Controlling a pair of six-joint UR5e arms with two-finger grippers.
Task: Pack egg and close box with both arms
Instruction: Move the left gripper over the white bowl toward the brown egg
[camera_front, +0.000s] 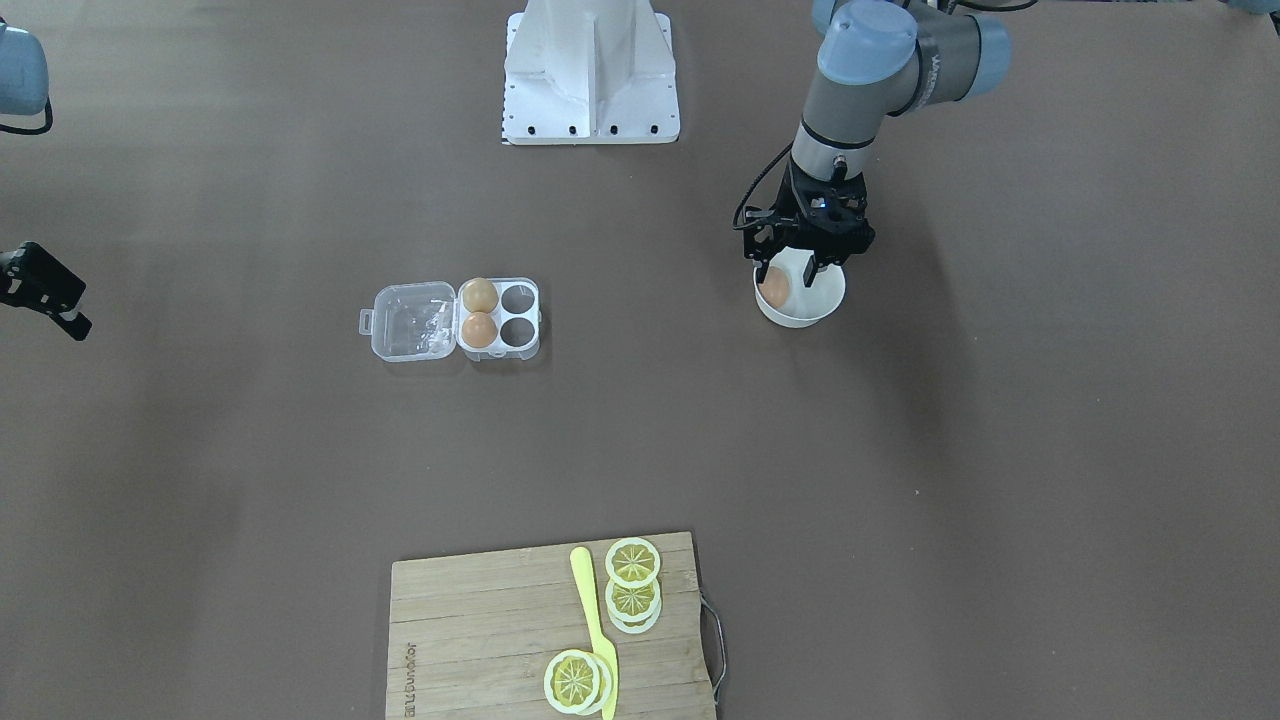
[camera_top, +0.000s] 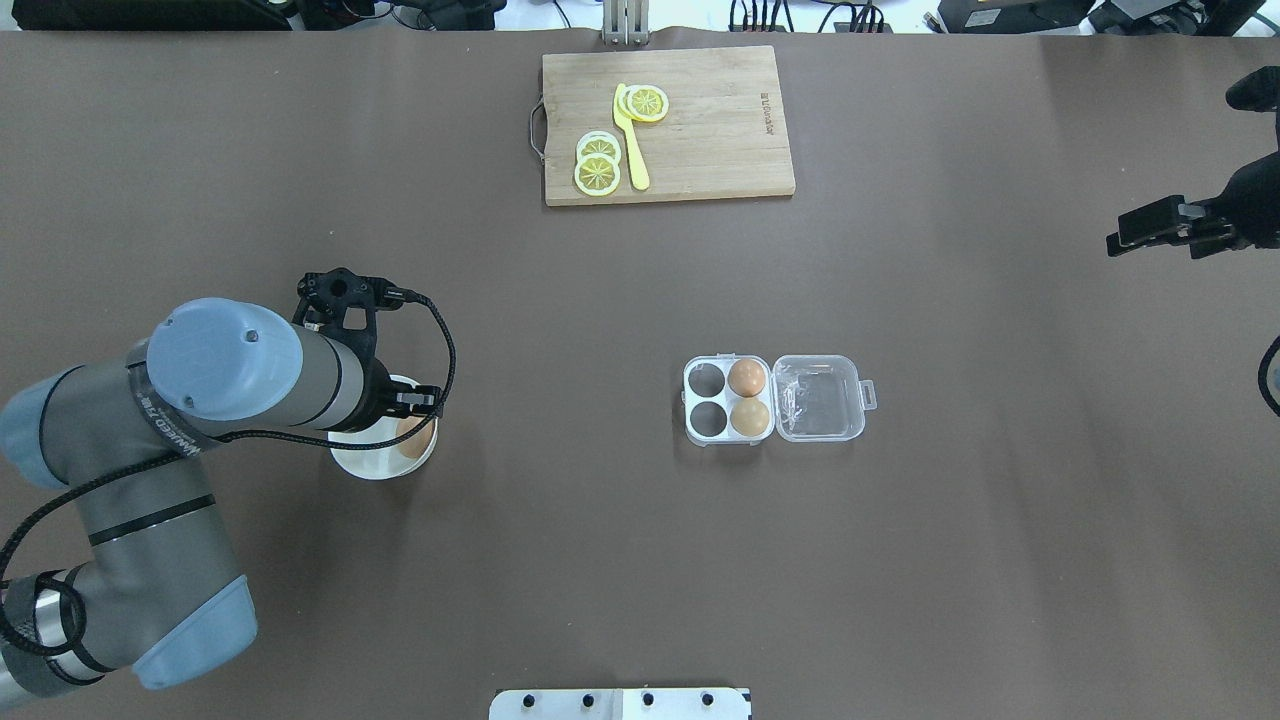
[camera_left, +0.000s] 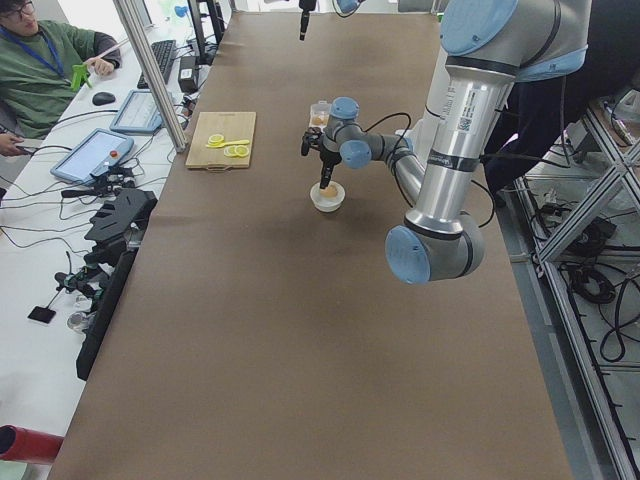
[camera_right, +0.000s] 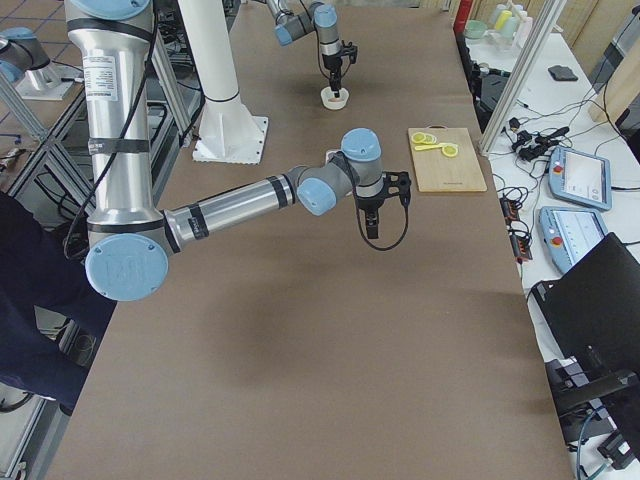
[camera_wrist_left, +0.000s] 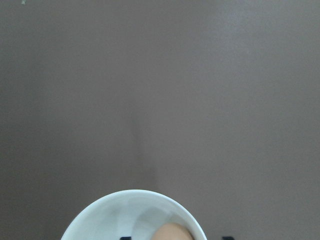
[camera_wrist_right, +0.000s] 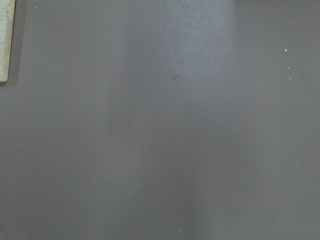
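Observation:
A light-brown egg (camera_front: 775, 287) lies in a round white bowl (camera_front: 825, 300). My left gripper (camera_front: 783, 275) hovers just above the bowl. It is open, with a finger above each side of the egg. The left wrist view shows the egg (camera_wrist_left: 172, 232) at its bottom edge inside the bowl (camera_wrist_left: 115, 210). The clear box (camera_front: 500, 318) lies mid-table with its lid (camera_front: 412, 320) open flat. It holds two brown eggs (camera_front: 479, 295) (camera_front: 478, 329), and two cells are empty. My right gripper (camera_top: 1150, 232) hovers far off at the table's side, holding nothing; I cannot tell whether it is open.
A wooden cutting board (camera_front: 480, 620) with lemon slices (camera_front: 632, 562) and a yellow knife (camera_front: 592, 620) lies at the operators' edge. The white pedestal base (camera_front: 590, 80) stands at the robot's side. The right wrist view shows bare brown table and a corner of the cutting board.

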